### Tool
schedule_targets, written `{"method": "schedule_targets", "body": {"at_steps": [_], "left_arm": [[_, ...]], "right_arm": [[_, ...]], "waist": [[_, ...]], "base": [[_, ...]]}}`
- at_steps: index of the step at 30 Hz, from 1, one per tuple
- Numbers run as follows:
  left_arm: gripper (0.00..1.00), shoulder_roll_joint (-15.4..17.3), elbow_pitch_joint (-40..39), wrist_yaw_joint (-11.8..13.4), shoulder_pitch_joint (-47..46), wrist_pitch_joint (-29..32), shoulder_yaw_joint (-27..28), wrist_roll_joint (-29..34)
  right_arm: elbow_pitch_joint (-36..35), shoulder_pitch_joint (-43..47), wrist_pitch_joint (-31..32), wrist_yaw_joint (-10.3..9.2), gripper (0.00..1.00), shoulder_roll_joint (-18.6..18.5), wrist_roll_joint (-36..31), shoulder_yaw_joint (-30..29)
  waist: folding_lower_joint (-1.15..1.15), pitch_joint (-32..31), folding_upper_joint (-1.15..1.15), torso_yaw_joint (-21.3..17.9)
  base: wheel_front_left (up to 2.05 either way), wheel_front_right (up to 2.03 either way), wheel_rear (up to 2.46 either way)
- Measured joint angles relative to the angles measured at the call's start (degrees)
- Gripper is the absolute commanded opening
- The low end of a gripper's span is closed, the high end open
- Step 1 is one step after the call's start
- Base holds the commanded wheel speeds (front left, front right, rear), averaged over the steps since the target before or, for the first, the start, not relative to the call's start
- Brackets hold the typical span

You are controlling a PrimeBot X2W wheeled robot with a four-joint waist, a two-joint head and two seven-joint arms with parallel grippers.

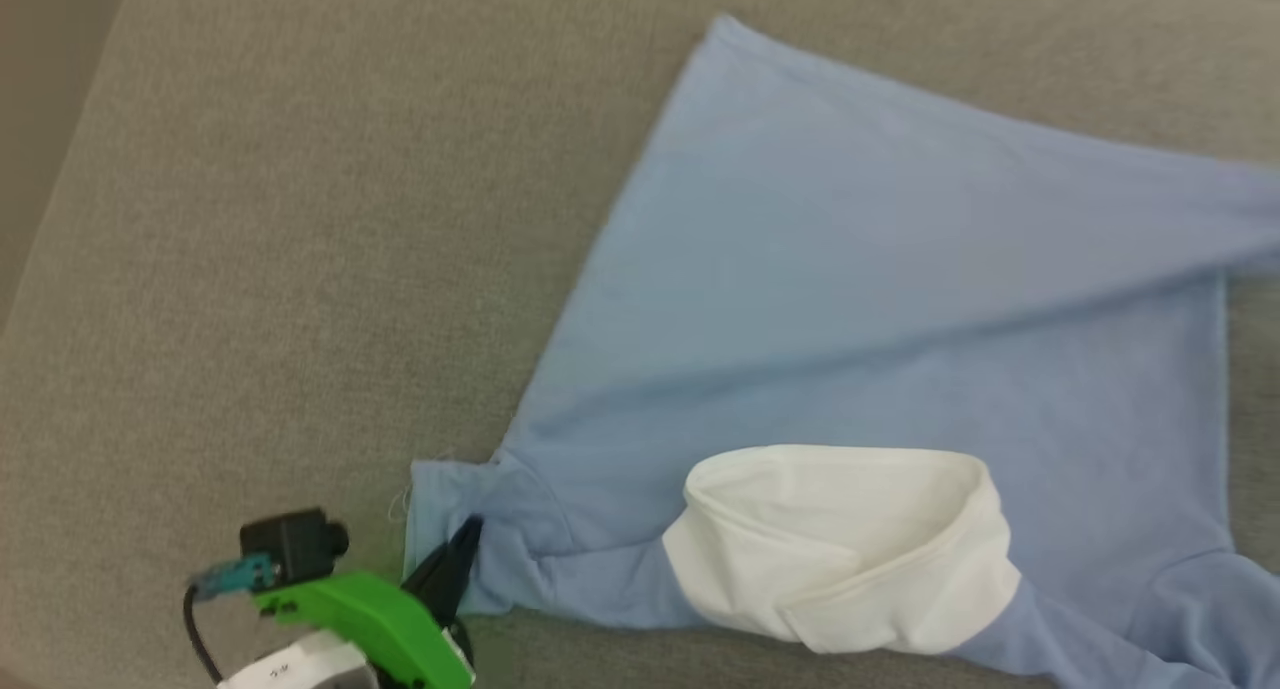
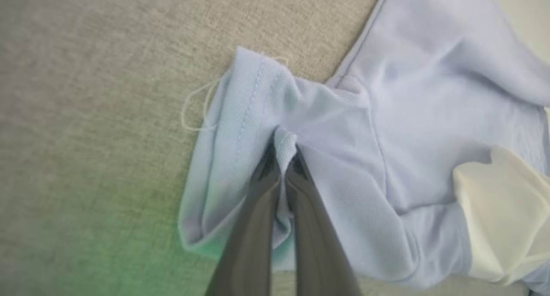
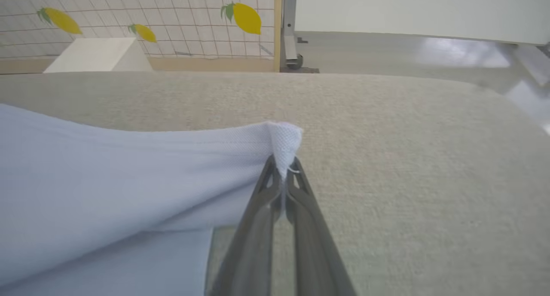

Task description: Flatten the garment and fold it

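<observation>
Light blue garment [image 1: 850, 299] lies spread on grey cushion [image 1: 250, 269]. Sleeve fold pinched tight in left gripper [image 2: 283, 160]. Lifted cloth corner clamped in right gripper [image 3: 283, 175], fabric trailing to its left.

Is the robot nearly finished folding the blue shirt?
Not yet. The garment lies mostly spread on the grey surface. Right now the left gripper pinches the bunched sleeve, and the right gripper holds a corner raised, jaws shut. Smoothing and all folding remain.
</observation>
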Motion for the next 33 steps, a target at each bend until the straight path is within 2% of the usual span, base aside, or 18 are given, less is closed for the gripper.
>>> {"method": "schedule_targets", "body": {"at_steps": [5, 10, 14, 21, 22, 23, 24, 25, 29, 33], "left_arm": [[0.00, 1.16, -0.78, 1.20, 3.65, 1.26, 0.76, -0.25], [0.00, 1.83, -1.81, 2.14, 5.89, 2.23, 1.14, -0.25], [0.00, 2.04, -2.50, 2.40, 6.93, 2.71, 1.19, -0.32], [0.00, 2.58, -3.58, 2.64, 6.82, 3.71, 0.54, -0.32], [0.00, 2.67, -3.60, 2.64, 6.82, 3.71, 0.53, -0.32], [0.00, 2.71, -3.60, 2.65, 6.82, 3.72, 0.53, -0.32], [0.00, 2.77, -3.60, 2.65, 6.82, 3.79, 0.51, -0.32], [0.00, 2.81, -3.60, 2.65, 6.82, 3.91, 0.48, -0.33], [0.00, 2.83, -3.56, 2.64, 6.81, 4.03, 0.37, -0.45], [0.00, 2.83, -3.36, 2.63, 6.73, 4.01, 0.18, -0.63]], "right_arm": [[-6.59, 10.71, 5.10, 0.01, 0.00, 4.64, -1.98, -7.76], [-11.62, 18.42, 15.03, 0.01, 0.00, 10.25, -1.75, -12.90], [-11.76, 23.27, 24.73, 0.01, 0.00, 12.11, -1.08, -13.41], [-8.88, 24.60, 32.41, 0.01, 0.00, 12.67, 1.51, -12.44], [-8.95, 24.60, 32.49, 0.01, 0.21, 12.66, 1.52, -12.39], [-9.06, 24.60, 32.49, 0.01, 0.49, 12.67, 1.52, -12.32], [-9.44, 24.60, 32.41, -0.01, 0.67, 12.69, 1.48, -12.21], [-9.93, 24.60, 31.92, -0.01, 1.00, 12.71, 1.45, -12.11], [-13.00, 24.01, 25.72, -0.01, 1.00, 12.71, 1.44, -10.58], [-14.84, 20.01, 13.94, -0.02, 1.00, 9.58, 3.57, -3.60]], "waist": [[0.00, -4.45, 0.00, -2.18], [0.00, -7.68, 0.00, -5.25], [-0.01, -9.48, 0.00, -7.63], [-0.01, -11.52, 0.00, -9.96], [-0.01, -11.60, 0.00, -9.88], [-0.01, -11.65, 0.00, -9.80], [-0.01, -11.72, 0.00, -9.69], [-0.01, -11.78, 0.00, -9.55], [-0.01, -11.92, 0.00, -9.00], [-0.01, -11.67, 0.00, -8.53]], "base": [[0.00, 0.00, 0.00], [0.00, 0.00, 0.00], [0.00, 0.00, 0.00], [0.00, 0.00, 0.00], [0.00, 0.00, 0.00], [0.00, 0.00, 0.00], [0.00, 0.00, 0.00], [0.00, 0.00, 0.00], [0.00, 0.00, 0.00], [0.00, 0.00, 0.00]]}}
